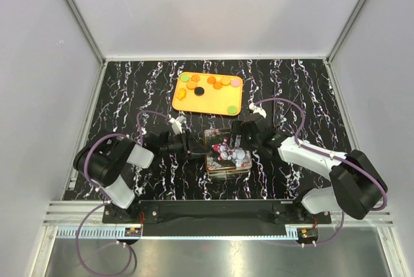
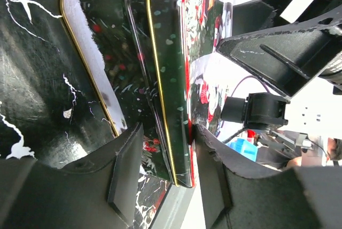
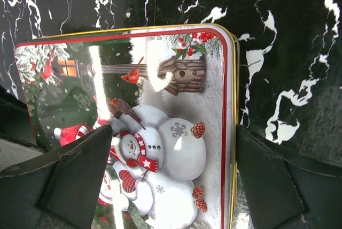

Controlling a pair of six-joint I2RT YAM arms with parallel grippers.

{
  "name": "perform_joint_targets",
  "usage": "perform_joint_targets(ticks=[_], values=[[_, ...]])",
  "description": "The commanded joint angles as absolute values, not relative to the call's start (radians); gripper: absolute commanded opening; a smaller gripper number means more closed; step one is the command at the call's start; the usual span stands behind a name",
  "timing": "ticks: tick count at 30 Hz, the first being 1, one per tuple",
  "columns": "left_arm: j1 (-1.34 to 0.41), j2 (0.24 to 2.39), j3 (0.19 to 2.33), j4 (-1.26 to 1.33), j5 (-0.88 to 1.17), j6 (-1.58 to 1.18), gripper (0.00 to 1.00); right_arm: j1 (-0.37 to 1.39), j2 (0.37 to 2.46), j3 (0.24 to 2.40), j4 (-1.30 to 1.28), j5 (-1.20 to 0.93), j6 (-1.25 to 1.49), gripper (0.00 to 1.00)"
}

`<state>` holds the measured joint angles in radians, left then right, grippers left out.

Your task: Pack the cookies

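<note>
Cookies (image 1: 208, 85) in orange, green, pink and one black lie on a yellow tray (image 1: 194, 103) at the far centre of the table (image 1: 123, 96), well apart from both arms. Nearer, a snowman tin (image 1: 226, 159) sits between the grippers. The left gripper (image 2: 168, 157) straddles the edge of the lid (image 3: 160, 106), fingers narrow; whether it actually pinches cannot be told. The right gripper (image 3: 173, 159) hangs over the lid, fingers spread wide.

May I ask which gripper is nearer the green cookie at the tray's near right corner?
Right. The right gripper is over the tin, near the green cookie; the left gripper is at the tin's left edge.
</note>
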<state>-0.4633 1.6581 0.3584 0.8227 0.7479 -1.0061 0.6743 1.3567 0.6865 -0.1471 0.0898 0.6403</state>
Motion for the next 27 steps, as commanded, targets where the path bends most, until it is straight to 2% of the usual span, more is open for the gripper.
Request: perform_joint_targets(ticks=[1,5,8,9,14,17,27], values=[[-0.52,1.637,0.394,0.713,0.641,-0.95,0.36,0.707,1.404,0.709,-0.158,0.015,0.631,0.99],[-0.584,1.62,0.4,0.684,0.585,-0.963,0.31,0.709,1.423,0.744,-0.179,0.014,0.6,1.0],[-0.595,1.559,0.39,0.648,0.551,-0.968,0.42,0.706,1.436,0.759,-0.187,0.011,0.583,1.0],[-0.595,1.536,0.405,0.615,0.536,-0.945,0.43,0.707,1.437,0.762,-0.187,0.006,0.58,1.0],[-0.595,1.396,0.48,0.382,0.477,-0.856,0.64,0.707,1.43,0.765,-0.192,0.003,0.542,1.0],[-0.595,1.336,0.535,0.301,0.463,-0.818,0.72,0.707,1.431,0.77,-0.19,0.003,0.531,1.0],[-0.539,1.316,0.617,0.144,0.393,-0.764,0.78,0.709,1.425,0.773,-0.195,0.003,0.519,1.0]])
